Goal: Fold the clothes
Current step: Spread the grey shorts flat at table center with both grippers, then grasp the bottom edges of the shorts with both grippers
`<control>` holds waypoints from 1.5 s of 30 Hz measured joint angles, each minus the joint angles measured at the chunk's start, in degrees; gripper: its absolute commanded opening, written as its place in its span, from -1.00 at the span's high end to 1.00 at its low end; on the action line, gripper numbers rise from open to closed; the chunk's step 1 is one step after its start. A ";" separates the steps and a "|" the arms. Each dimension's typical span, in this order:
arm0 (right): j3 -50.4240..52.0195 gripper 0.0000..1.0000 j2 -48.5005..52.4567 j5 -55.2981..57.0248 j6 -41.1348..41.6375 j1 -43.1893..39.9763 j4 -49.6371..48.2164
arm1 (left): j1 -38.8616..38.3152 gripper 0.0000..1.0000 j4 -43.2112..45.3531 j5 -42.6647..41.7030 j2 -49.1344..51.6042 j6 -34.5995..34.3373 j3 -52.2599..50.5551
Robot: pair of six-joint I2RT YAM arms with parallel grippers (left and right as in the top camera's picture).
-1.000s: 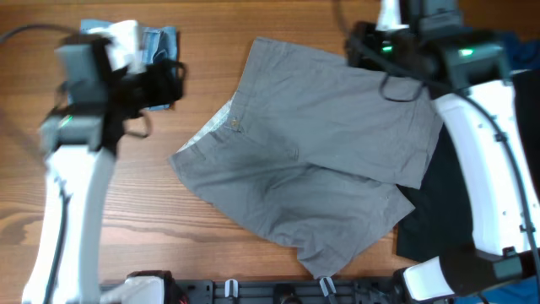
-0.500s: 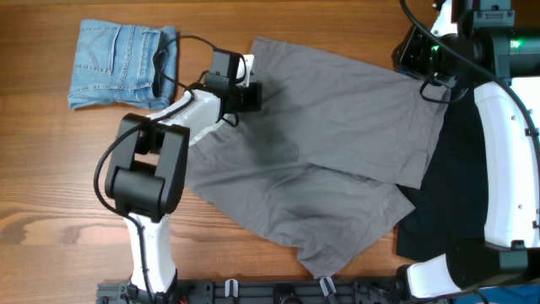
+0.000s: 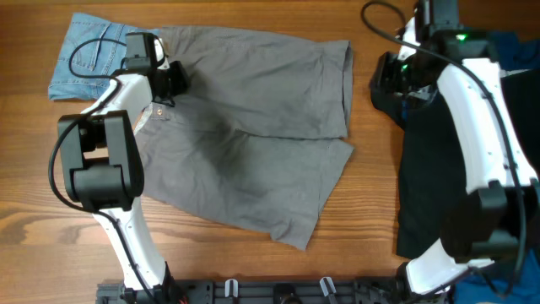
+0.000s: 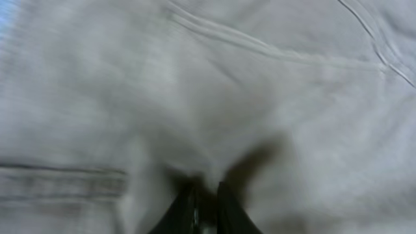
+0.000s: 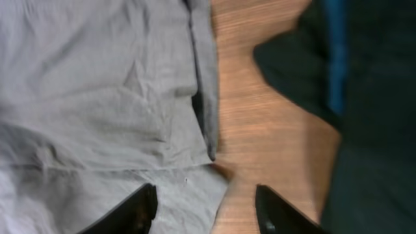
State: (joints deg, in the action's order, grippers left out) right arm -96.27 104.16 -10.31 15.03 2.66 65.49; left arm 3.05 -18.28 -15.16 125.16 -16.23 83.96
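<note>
Swung round and pulled flat: half a second ago the grey shorts (image 3: 253,127) lay slanted with one leg lapped over the other. Now they lie spread out, waistband at your left gripper (image 3: 166,78) and both legs running away from it toward the other arm.

Overhead first. Your left gripper has travelled outward with the waistband and sits right on its edge, with the denim shorts (image 3: 84,55) just behind it. Your right gripper (image 3: 390,84) is clear of the grey cloth. The leg hems lie just beside it, apart from it. The black garment (image 3: 434,194) is beneath and behind it, and a blue garment (image 3: 516,46) lies further back.

Left wrist view, smeared by motion: your fingers (image 4: 185,205) are pressed almost together with a ridge of grey fabric pinched between them. Cloth fills everything ahead.

Right wrist view: jaws spread wide, holding nothing. The hem corner ends just ahead of the fingertips, with bare table (image 5: 260,117) beyond and dark cloth off to one side.

My read is that the laying-out looks done. The fold itself is not yet begun, and your right gripper is free to take a hem.
</note>
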 measured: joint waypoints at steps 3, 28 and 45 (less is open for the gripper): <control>7.41 -0.52 4.22 -5.64 -4.33 1.33 -9.55 | -0.70 0.36 -3.52 -0.94 -3.61 0.46 0.00; 13.25 0.08 -3.58 -9.46 -3.45 -4.79 -8.41 | 9.68 -0.82 -53.57 15.78 -22.40 6.56 -0.07; 32.57 -0.13 -11.02 -11.04 4.48 2.84 -5.97 | 14.93 0.92 -28.30 8.85 -22.03 6.73 -24.92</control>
State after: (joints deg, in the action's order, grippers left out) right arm -63.70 93.14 -21.34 19.51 5.50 59.53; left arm 17.98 -46.59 -6.31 103.13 -9.50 59.05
